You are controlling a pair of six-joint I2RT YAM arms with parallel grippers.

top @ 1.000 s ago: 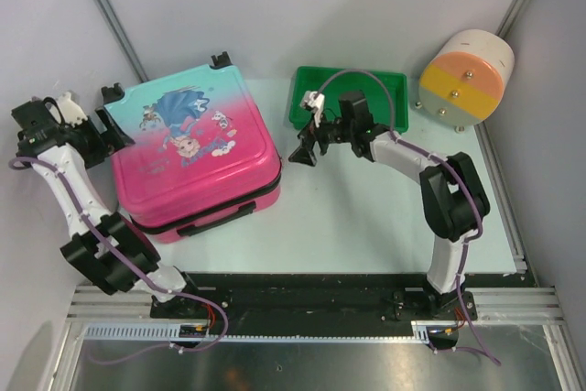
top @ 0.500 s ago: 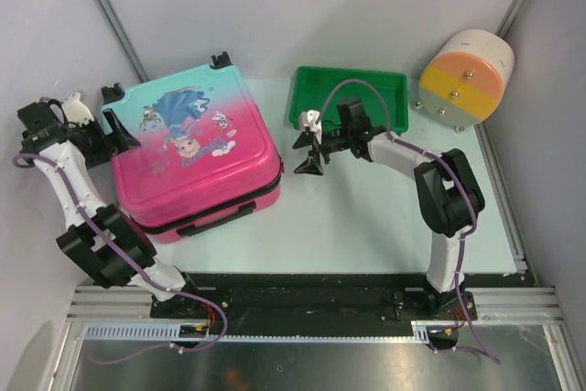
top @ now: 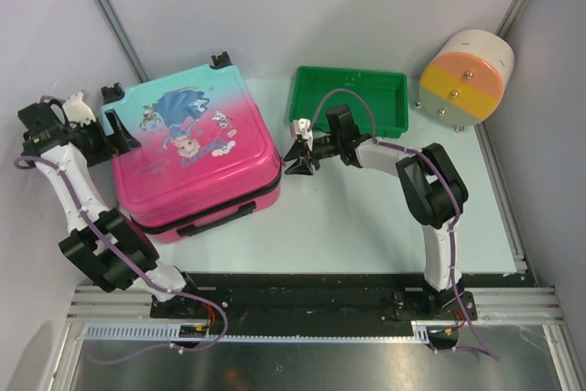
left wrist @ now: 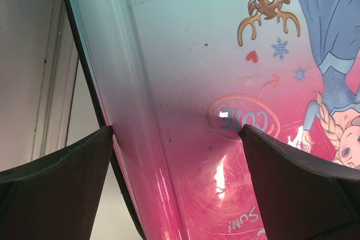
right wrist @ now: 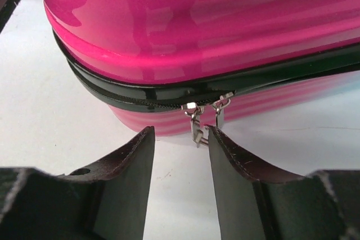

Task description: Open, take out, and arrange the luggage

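The luggage (top: 192, 153), a pink-to-teal hard-shell case with cartoon prints, lies flat and zipped shut on the left of the table. My left gripper (top: 116, 127) is open at its far left edge; in the left wrist view the gripper (left wrist: 177, 128) straddles the lid's rim (left wrist: 121, 111), with nothing held. My right gripper (top: 295, 158) is low at the case's right side. In the right wrist view its jaws (right wrist: 180, 133) are partly narrowed but apart, just below the black zipper (right wrist: 140, 98). Two metal zipper pulls (right wrist: 196, 127) hang beside the right finger (right wrist: 236, 178), not gripped.
A green tray (top: 352, 98) sits at the back behind the right arm. A white-and-orange cylinder (top: 465, 75) stands at the back right. Grey walls and metal frame posts (top: 110, 16) close in the pale table (top: 366, 217).
My right gripper has moved slightly down beside the luggage's right side, and its jaws have narrowed. The left gripper has stayed at the case's left edge.
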